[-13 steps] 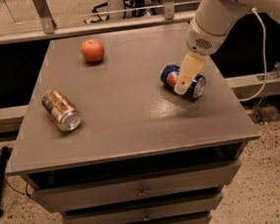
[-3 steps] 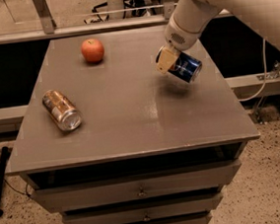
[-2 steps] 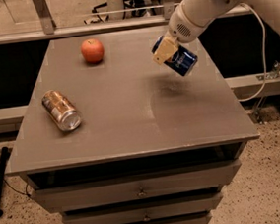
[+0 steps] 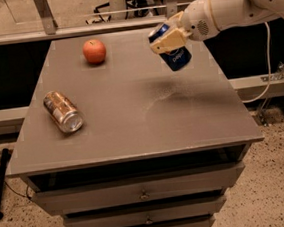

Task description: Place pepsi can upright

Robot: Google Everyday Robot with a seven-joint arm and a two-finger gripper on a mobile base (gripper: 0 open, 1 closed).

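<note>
The pepsi can (image 4: pixel 174 56) is dark blue with white lettering. It hangs in the air above the right rear part of the grey table (image 4: pixel 132 121), tilted, its lower end pointing down and to the right. My gripper (image 4: pixel 166 38) comes in from the upper right on a white arm and is shut on the can's upper part. The cream fingers (image 4: pixel 168 41) wrap across the can. A dark shadow lies on the tabletop below it.
A bronze-brown can (image 4: pixel 63 111) lies on its side at the table's left. A red apple (image 4: pixel 94 51) sits at the rear left. Drawers run below the table's front edge. A metal rail crosses behind the table.
The can lay on the table's right side with the gripper on it. It has been lifted off the surface and now hangs higher, more steeply tilted, as the arm has swung up.
</note>
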